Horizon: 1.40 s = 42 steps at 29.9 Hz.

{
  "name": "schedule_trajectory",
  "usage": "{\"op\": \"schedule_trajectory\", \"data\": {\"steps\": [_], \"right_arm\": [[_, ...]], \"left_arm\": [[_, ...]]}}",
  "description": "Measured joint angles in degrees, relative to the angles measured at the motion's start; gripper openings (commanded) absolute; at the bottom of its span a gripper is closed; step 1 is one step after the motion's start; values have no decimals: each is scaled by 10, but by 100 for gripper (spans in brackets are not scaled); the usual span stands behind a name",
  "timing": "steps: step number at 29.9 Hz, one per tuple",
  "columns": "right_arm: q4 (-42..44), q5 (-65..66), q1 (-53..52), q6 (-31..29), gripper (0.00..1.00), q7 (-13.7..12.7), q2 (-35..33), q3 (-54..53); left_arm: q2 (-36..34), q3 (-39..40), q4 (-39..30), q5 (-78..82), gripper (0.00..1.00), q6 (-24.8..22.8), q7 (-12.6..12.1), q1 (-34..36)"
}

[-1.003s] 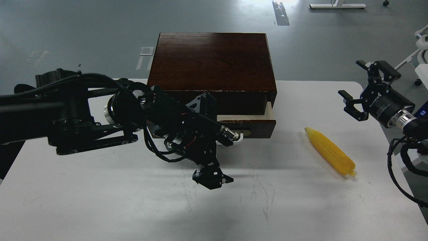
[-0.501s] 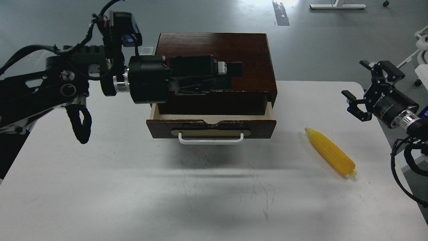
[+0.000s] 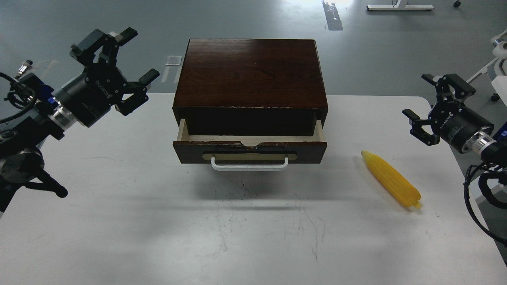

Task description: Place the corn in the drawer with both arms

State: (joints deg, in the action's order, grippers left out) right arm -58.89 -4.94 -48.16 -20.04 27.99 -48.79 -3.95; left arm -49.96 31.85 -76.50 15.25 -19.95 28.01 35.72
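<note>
Yellow ridged corn [image 3: 391, 180] on table; wooden drawer [image 3: 249, 151] ajar; left end effector [image 3: 124, 67], right end effector [image 3: 429, 99] spread, empty.

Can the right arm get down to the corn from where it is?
Probably yes. The right claw is open and empty, up beside the corn, which lies alone on the white table with nothing between them.
</note>
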Motion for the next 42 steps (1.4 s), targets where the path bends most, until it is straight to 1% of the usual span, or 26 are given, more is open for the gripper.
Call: {"op": "schedule_trajectory", "data": {"steps": [3,7,11,18,21,25,29,37,39,41,42], "right_arm": [[-1,26,0,0,100,0,-5,0],[-9,112,-6,-1,100,0,-18,1],[-19,243,-20,-1,100,0,-43,1],[-21,538,-54,4,100,0,-79,4],[-18,642,-55,23,100,0,-81,10],[-6,753,-44,72,100,0,-79,36],[7,797,-45,94,100,0,-65,64],[20,835,-48,97,100,0,-23,89],[21,836,-48,98,98,0,-18,100],[23,837,-48,99,93,0,-14,113],[23,837,-49,100,93,0,-12,118]], "left_arm": [[9,27,22,0,99,3,0,-39],[19,51,38,1,99,0,0,-72],[29,58,41,6,99,-1,0,-84],[40,61,42,9,99,-1,0,-86],[41,63,42,9,99,-1,0,-86],[42,64,41,9,99,-1,0,-87],[42,64,41,10,99,-1,0,-87],[41,65,38,13,99,-1,0,-87],[41,66,38,13,99,-1,0,-87],[41,66,38,13,99,-1,0,-87],[41,66,38,13,99,-1,0,-87]]}}
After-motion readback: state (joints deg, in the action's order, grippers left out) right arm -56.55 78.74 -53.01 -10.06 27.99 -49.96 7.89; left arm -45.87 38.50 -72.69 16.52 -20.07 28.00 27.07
